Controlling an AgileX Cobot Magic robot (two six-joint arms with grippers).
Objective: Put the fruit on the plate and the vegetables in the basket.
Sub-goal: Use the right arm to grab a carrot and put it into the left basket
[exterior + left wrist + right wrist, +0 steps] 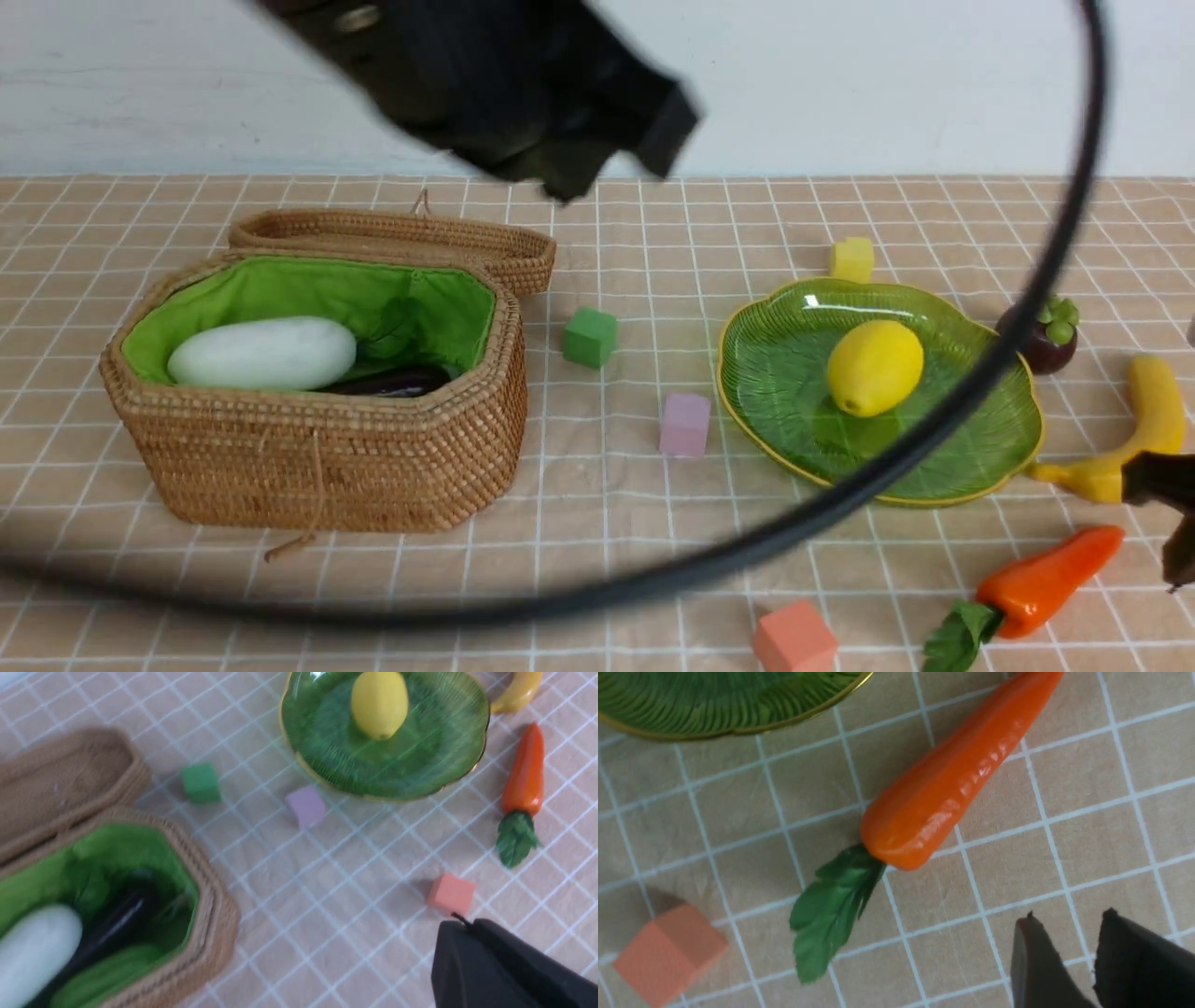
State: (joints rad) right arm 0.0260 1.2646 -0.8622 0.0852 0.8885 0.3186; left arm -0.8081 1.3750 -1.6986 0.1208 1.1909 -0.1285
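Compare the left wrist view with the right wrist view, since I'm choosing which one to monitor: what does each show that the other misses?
Only the left wrist view: basket holding radish and eggplant, lemon, banana, green cube, purple cube. Only the right wrist view: right gripper, tips slightly apart, empty. Both: carrot, orange cube, plate.

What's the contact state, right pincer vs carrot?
Apart. Right wrist view shows bare tablecloth between the right pincer and the carrot.
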